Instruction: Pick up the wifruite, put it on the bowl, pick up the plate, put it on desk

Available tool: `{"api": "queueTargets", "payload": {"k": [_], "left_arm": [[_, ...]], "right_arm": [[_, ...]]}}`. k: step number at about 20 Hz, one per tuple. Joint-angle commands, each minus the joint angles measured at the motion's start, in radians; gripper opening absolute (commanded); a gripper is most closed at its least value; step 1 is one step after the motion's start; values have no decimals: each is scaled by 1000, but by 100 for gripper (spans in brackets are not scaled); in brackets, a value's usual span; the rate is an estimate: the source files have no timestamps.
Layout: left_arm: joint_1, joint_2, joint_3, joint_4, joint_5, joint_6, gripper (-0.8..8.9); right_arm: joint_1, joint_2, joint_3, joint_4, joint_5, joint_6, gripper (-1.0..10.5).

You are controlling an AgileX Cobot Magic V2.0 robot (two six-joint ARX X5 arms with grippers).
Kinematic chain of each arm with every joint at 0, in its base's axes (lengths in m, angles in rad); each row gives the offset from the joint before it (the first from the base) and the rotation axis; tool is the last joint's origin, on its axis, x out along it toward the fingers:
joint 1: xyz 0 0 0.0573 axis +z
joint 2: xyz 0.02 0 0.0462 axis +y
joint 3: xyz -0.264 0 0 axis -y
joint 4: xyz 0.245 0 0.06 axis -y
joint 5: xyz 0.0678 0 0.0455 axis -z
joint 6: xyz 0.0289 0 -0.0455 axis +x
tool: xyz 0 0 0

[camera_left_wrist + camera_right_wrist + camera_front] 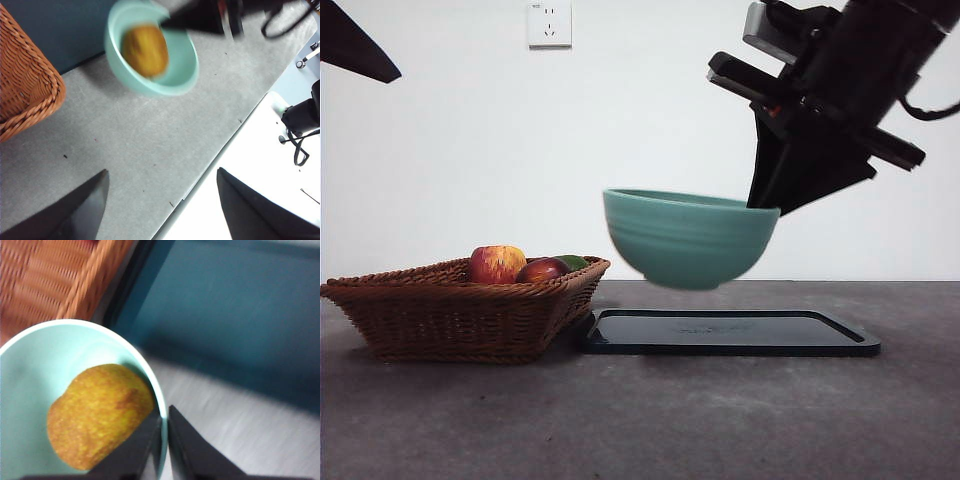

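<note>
The teal bowl (685, 240) hangs in the air, slightly tilted, above the black tray (730, 335). My right gripper (763, 203) is shut on the bowl's right rim, one jaw inside and one outside, as the right wrist view (165, 416) shows. The olive-brown wifruite (100, 415) lies inside the bowl (30, 380). The left wrist view shows the bowl (180, 85) with the wifruite (145, 50) in it. My left gripper (162, 172) is open and empty over the grey desk (640, 420), away from the bowl.
A wicker basket (460, 310) stands on the left with a red-yellow apple (497, 264), a dark red fruit (542, 270) and a green item (575, 262) in it. The tray lies right beside the basket. A wall socket (549, 23) is behind.
</note>
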Motion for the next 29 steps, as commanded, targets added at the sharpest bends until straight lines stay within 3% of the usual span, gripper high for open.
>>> {"api": "queueTargets", "payload": {"k": [1,10,16,26,29], "left_arm": [[-5,5,10,6,5,15,343],[-5,5,10,4,5,15,343],[-5,5,10,2,5,15,343],[-5,5,10,2,5,15,344],[-5,5,10,2,5,15,344]], "right_arm": [[-29,65,77,-9,3,-45,8],[-133,323,280,5,1,-127,8],[-185,429,298,77,-11,-133,8],[-190,472,298,103,-26,-137,12],[-190,472,298,103,-27,-133,154]]}}
